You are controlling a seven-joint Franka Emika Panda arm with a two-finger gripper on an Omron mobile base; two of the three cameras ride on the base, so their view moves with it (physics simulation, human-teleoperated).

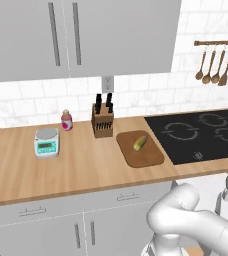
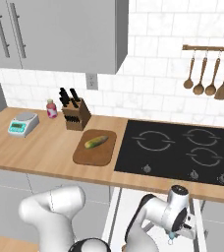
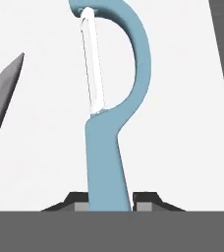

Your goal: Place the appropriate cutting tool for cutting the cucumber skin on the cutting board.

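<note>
I see the gripper (image 3: 111,199) closed tight on the light-blue handle of the peeler (image 3: 115,123), one dark fingertip (image 3: 79,201) on each side of the handle's lower end. In the hand view the peeler runs straight up and away from the fingers, its curved blue bow arching over the pale blade. It lies on a flat white surface, and a dark grey pointed blade (image 3: 3,96) lies apart from it, on the blade side of the peeler.

From the right base view, I find the gripper (image 2: 175,232) low in the open white drawer (image 2: 118,209) below the countertop edge, under the black cooktop (image 2: 180,147).

The cutting board (image 1: 147,155) lies on the wooden counter (image 1: 86,167), right beside the cooktop's edge. The cucumber (image 1: 140,143) rests on the board, toward its back half. Just behind the board stands the knife block (image 1: 102,121) with black handles, and beyond the block, further from the board, are a pink jar (image 1: 66,120) and a kitchen scale (image 1: 47,142).
</note>
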